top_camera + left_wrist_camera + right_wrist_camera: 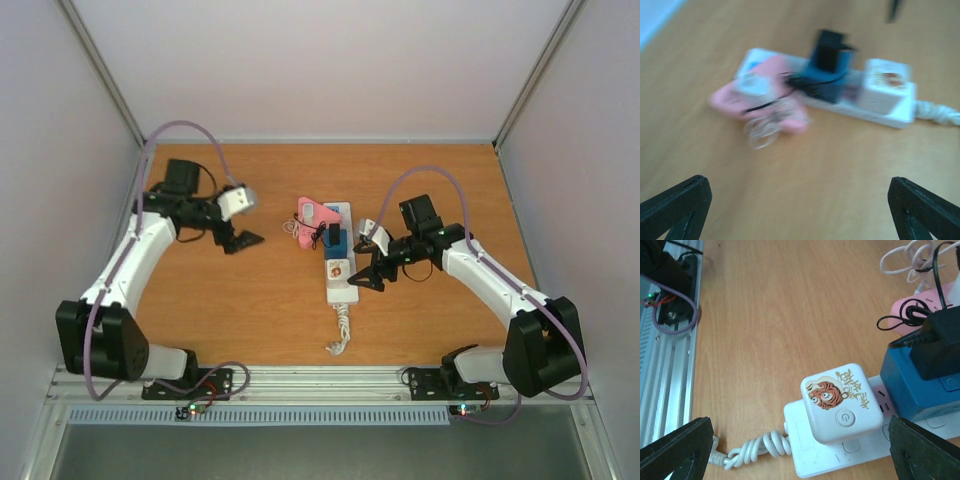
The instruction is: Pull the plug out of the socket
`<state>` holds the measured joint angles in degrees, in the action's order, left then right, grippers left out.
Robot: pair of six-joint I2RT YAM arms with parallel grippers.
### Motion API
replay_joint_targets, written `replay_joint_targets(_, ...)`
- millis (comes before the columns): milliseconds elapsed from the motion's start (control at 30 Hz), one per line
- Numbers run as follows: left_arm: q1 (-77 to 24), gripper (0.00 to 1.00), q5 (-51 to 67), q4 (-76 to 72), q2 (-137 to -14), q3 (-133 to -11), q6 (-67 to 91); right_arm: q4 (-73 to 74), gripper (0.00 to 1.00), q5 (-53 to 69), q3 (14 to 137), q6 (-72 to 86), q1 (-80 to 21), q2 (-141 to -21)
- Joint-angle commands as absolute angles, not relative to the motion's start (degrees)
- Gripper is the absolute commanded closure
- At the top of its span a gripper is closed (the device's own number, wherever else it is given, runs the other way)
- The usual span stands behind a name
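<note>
A long white power strip (340, 288) lies mid-table on the brown wooden tabletop (250, 310), running near to far, its coiled white cord (341, 330) at the near end. A white cube plug with a tiger drawing (841, 403) sits in its near outlet, and farther along is a blue block adapter (920, 382) topped by a black plug (940, 342). A pink device (315, 218) lies against the far left side. The right gripper (362, 270) hangs just right of the cube, fingers spread. The left gripper (240, 240) is well apart to the left, fingers also spread.
</note>
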<state>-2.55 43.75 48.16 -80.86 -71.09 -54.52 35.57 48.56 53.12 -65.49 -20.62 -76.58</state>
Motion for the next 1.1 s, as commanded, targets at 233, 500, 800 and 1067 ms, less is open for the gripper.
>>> replay_joint_targets(233,-23.4,0.09,45.3,31.7,-76.8,-58.6,-39.5,28.3,0.03,49.8,44.6,-76.5,-19.7,-74.0)
replay_joint_targets(500,-34.5,0.13,36.3,14.5,-79.9,-52.5,-28.6,27.4,0.04,52.9,43.7,-83.6,-15.1,-78.0)
replay_joint_targets(800,-39.1,0.14,33.4,11.9,-90.8,-58.0,-30.4,24.8,0.03,53.7,42.6,-85.5,-14.0,-81.2)
replay_joint_targets(1067,-39.8,0.16,32.3,8.7,-96.1,-58.8,-32.1,21.7,0.03,54.8,42.3,-83.7,-14.0,-83.7)
